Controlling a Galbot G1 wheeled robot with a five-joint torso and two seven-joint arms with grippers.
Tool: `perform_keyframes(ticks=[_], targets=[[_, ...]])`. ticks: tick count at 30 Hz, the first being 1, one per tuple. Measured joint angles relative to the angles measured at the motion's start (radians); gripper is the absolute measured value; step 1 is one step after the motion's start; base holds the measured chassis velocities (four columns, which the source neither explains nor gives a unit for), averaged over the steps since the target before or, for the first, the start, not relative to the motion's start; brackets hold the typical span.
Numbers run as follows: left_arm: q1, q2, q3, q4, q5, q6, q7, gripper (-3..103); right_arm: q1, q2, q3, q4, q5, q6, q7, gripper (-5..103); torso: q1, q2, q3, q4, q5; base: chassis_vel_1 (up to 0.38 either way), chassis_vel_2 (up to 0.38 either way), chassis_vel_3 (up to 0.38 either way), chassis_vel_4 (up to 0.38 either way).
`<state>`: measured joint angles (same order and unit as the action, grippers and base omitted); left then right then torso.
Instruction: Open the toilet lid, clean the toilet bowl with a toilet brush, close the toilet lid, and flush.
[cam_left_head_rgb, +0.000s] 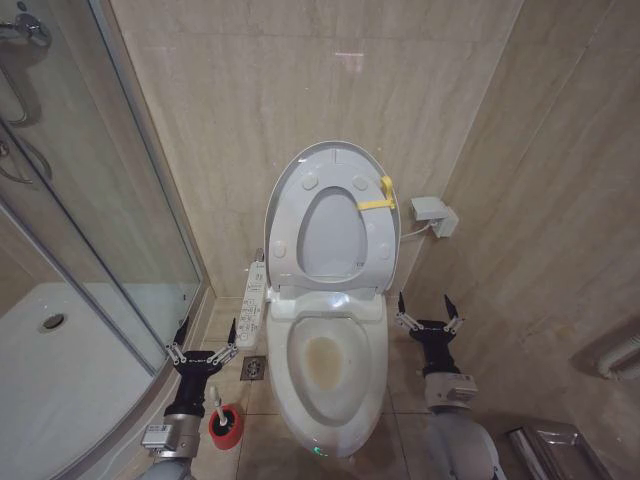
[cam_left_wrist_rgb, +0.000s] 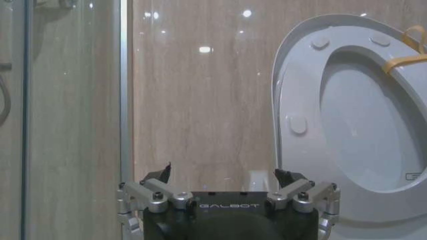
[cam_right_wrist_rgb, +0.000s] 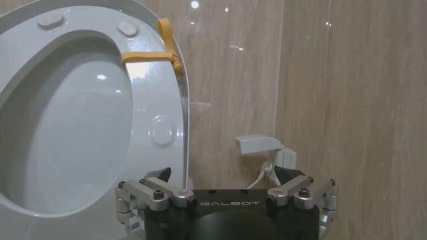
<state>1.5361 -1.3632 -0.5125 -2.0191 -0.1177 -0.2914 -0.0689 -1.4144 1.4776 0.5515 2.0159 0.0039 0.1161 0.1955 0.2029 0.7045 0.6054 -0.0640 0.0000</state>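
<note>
Nearest: toilet brush (cam_left_head_rgb: 217, 407) standing in its red cup holder (cam_left_head_rgb: 226, 425) on the floor, just beside the left gripper (cam_left_head_rgb: 203, 339), jaws spread, empty. Right gripper (cam_left_head_rgb: 428, 311) on the bowl's other side, jaws spread, empty. Between them the toilet bowl (cam_left_head_rgb: 335, 340), stained brownish inside. Farther: toilet lid (cam_left_head_rgb: 330, 152) and seat (cam_left_head_rgb: 336, 190) raised against the wall, yellow strap (cam_left_head_rgb: 377, 203) on the seat.

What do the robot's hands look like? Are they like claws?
A bit like claws! The left gripper and right gripper each have two black pointed fingers on silver metal links with round bolts. The blocky black palm behind them says GALBOT in pale letters, seen in the wrist views. Behind that come grey, rounded wrist and arm sections.
</note>
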Motion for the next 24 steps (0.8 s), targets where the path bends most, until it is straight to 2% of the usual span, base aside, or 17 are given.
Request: perform_keyframes(ticks=[24], targets=[[-0.001, 0.001, -0.001, 0.002, 0.001, -0.001, 0.000, 100, 0.000, 0.000, 0.000, 0.000, 0.000, 0.000, 0.000, 100, 0.000, 0.000, 0.000, 0.0000, 0.0000, 0.000, 0.000, 0.000, 0.000]])
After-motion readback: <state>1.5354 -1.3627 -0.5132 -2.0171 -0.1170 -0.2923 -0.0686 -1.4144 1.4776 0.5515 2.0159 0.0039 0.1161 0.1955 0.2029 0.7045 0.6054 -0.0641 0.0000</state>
